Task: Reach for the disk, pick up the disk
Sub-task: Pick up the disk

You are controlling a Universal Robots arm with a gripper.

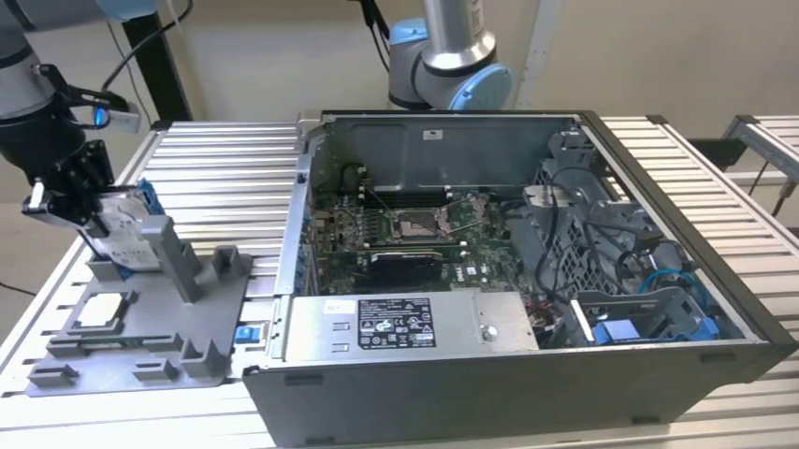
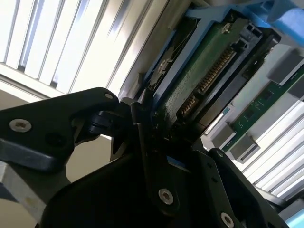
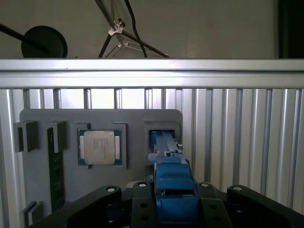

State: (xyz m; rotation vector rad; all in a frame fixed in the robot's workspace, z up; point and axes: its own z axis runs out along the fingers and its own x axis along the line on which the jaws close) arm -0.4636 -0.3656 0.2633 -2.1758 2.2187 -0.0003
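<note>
Blue plastic rails edged the disk point(image 1: 125, 232), which stood on end at one corner of the grey fixture point(image 1: 187, 318). That put it on the exterior view's left of the slatted tabletop point(image 1: 225, 178), well apart from the open computer case point(image 1: 525, 374). The hand point(image 1: 90, 208) had it by the upper end. In the first wrist view the fingers point(image 3: 142, 206) were closed on either side of a blue rail, clamping the disk between them. Its long axis ran straight away from the hand, slightly tilted, and its lower end apparently sat in the fixture's slot. The square chip point(image 3: 99, 147) lay just beside that slot, untouched.
</note>
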